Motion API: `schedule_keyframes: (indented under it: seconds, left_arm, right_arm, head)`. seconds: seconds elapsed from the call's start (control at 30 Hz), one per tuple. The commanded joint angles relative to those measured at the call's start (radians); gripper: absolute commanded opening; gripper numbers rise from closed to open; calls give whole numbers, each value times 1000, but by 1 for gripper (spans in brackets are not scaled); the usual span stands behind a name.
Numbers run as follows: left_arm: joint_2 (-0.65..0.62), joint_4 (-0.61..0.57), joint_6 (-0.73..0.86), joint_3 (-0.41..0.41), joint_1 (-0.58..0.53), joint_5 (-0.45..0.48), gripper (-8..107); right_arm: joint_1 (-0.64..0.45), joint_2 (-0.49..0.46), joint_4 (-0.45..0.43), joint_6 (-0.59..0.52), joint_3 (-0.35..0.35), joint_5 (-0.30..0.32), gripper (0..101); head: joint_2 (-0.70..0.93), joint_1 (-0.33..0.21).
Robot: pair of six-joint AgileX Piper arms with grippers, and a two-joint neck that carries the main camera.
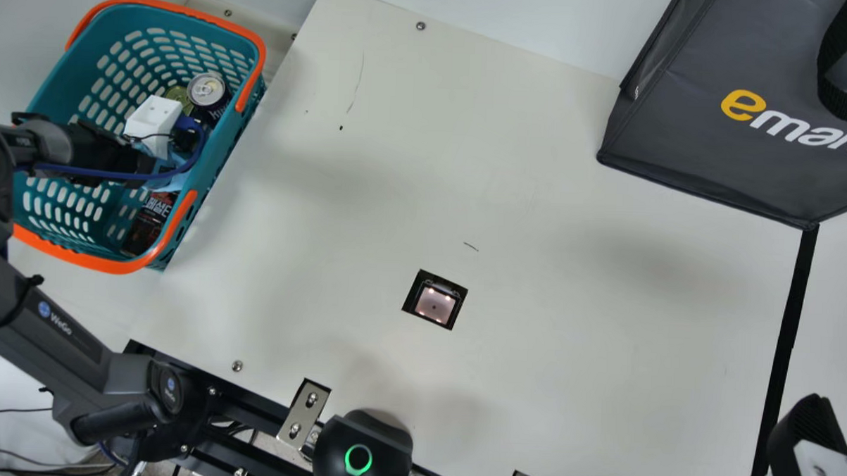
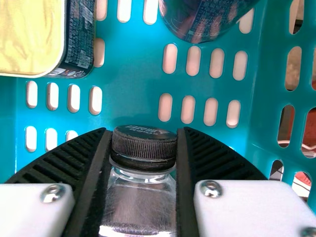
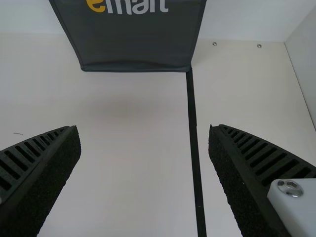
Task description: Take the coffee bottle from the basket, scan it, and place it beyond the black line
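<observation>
Nearest us, well to the right of the basket (image 1: 92, 40), our right gripper (image 1: 804, 427) holds its 2 fingers spread wide by the black line (image 1: 786, 335). We see the scanner (image 1: 435, 303) set in the table, right of the basket. Inside the basket, our left gripper (image 1: 153, 119) pinches the coffee bottle (image 2: 140, 197) between 2 fingers at its black cap. Farther off, 2 cans stand within the basket, and the grey bag (image 1: 681, 134) sits well to its right.

- I see cream table (image 1: 568, 327), screw (image 1: 421, 26) near far edge
- white wall (image 1: 544, 17) behind it
- right wrist view: side wall (image 3: 307, 64) meets it at corner
- soft shadows on table
</observation>
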Motion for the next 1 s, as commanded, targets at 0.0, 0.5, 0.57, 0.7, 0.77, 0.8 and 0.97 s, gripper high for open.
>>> schedule_keyframes:
  seconds: [0.0,0.5,0.57,0.7,0.77,0.8,0.97]
  left_arm:
    - [0,0,0,1,1,-2,30]
    - [-79,78,-93,-27,20,23,10]
    - [-94,96,-112,-33,24,32,10]
    - [-126,127,-144,-44,30,52,10]
    - [-144,140,-158,-47,34,64,10]
    - [-154,145,-163,-48,35,69,10]
    - [-202,164,-183,-48,41,95,10]
  right_arm:
    - [0,0,0,0,0,0,91]
    - [0,0,0,0,0,0,91]
    - [0,0,0,0,0,0,91]
    - [0,0,0,0,0,0,91]
    - [0,0,0,0,0,0,91]
    - [0,0,0,0,0,0,91]
    - [0,0,0,0,0,0,91]
  head:
    - [2,-26]
    - [2,-26]
    - [2,-26]
    - [2,-26]
    - [2,-26]
    - [2,-26]
    - [2,-26]
